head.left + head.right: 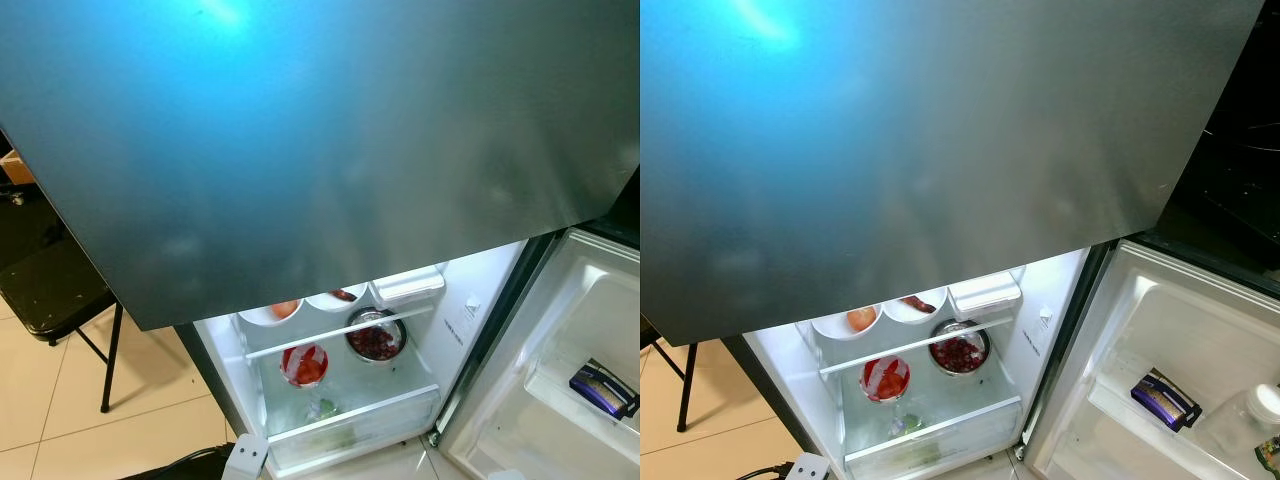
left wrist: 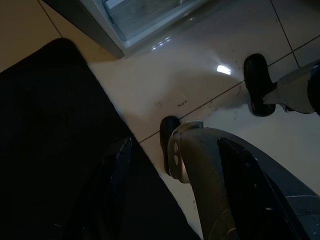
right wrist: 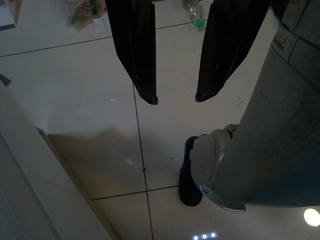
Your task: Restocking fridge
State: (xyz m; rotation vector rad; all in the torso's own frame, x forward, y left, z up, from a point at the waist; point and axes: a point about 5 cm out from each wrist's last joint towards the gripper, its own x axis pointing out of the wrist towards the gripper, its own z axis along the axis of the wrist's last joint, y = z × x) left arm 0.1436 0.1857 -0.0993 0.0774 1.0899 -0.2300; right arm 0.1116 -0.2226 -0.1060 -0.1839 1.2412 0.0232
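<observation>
Pale floor tiles (image 3: 90, 65) are running under a black folding chair (image 1: 55, 290) at the robot's left. The fridge (image 1: 300, 150), its grey upper door closed, is standing with the lower compartment lit and its door (image 1: 1180, 350) swung open. Inside are sitting two white bowls (image 1: 270, 314), one steel bowl (image 1: 376, 337) of dark red food and one red-and-white cup (image 1: 304, 364). The right gripper (image 3: 175, 97) is hanging over the floor, jaws spread and holding nothing; the left gripper (image 2: 172, 200) is hanging low, and I cannot tell about its jaws.

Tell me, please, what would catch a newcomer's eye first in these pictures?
First, the big grey freezer door across the top of the head views. Below it glows the open, lit fridge, with two white bowls on the upper shelf and a steel bowl of dark red food beneath. The open fridge door on the right holds a dark blue packet.
</observation>
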